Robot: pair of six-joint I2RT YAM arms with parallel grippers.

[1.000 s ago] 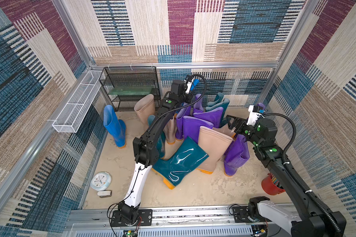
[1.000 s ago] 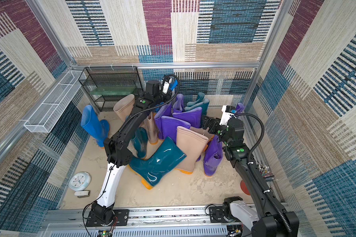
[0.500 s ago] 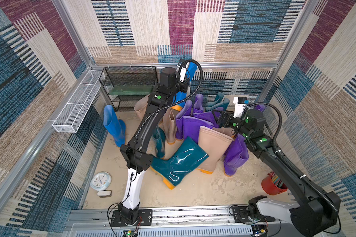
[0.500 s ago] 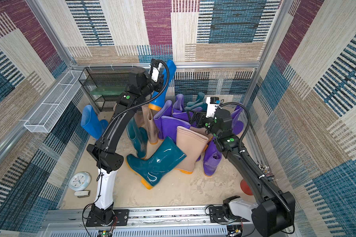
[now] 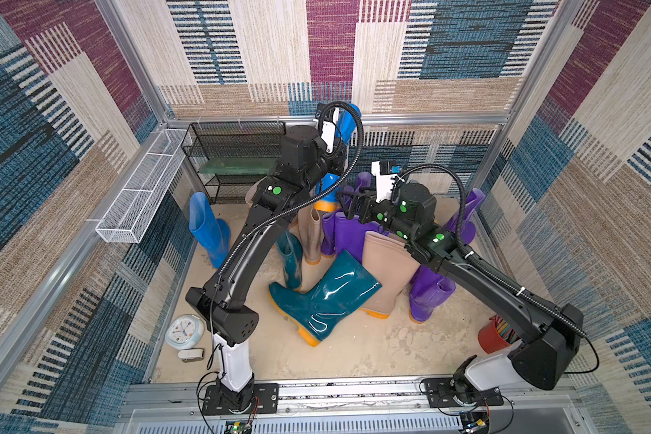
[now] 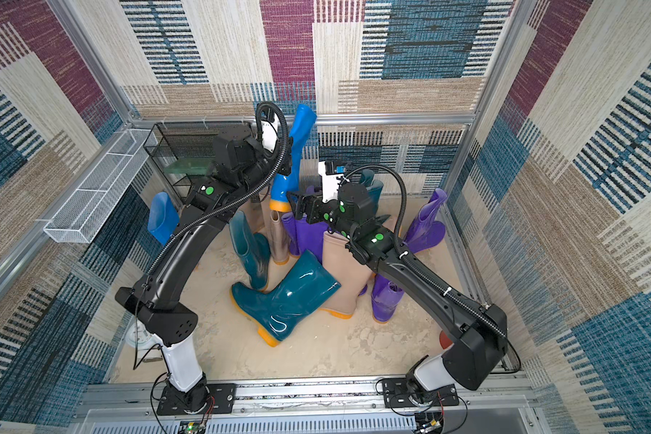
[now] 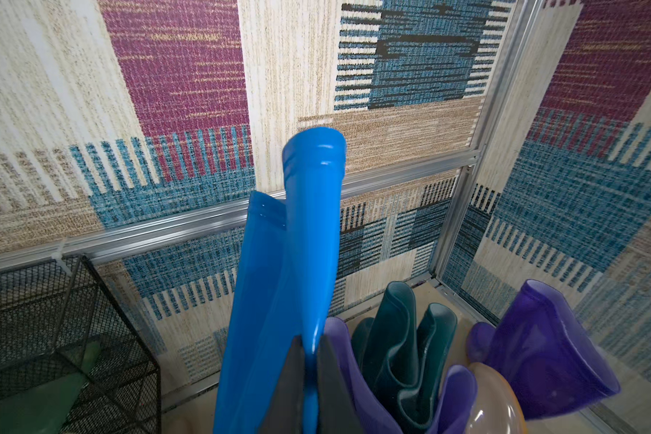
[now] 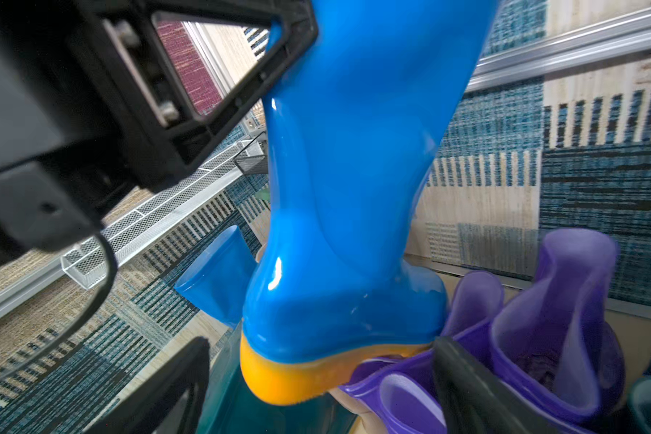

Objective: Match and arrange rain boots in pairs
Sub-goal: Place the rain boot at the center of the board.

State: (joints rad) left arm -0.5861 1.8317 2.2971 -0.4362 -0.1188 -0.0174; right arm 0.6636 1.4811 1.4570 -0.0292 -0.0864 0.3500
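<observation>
My left gripper (image 7: 310,351) is shut on the shaft of a bright blue rain boot (image 6: 298,150) and holds it in the air near the back wall, with its orange sole (image 6: 279,205) hanging down. My right gripper (image 8: 316,390) is open just under that boot's heel, one finger on each side. Below them is a cluster of rain boots: a teal one lying on its side (image 5: 324,297), an upright teal one (image 5: 292,259), beige ones (image 5: 388,270) and purple ones (image 5: 427,293). A second blue boot (image 5: 207,229) stands alone at the left.
A black wire rack (image 5: 234,158) stands in the back left corner. A white mesh basket (image 5: 143,188) hangs on the left wall. A small clock (image 5: 183,330) lies on the sandy floor at the front left, and a red cup (image 5: 495,334) stands at the front right.
My left arm has lifted the blue boot up out of the cluster. My right gripper has swung left and up toward the boot's heel and stays open.
</observation>
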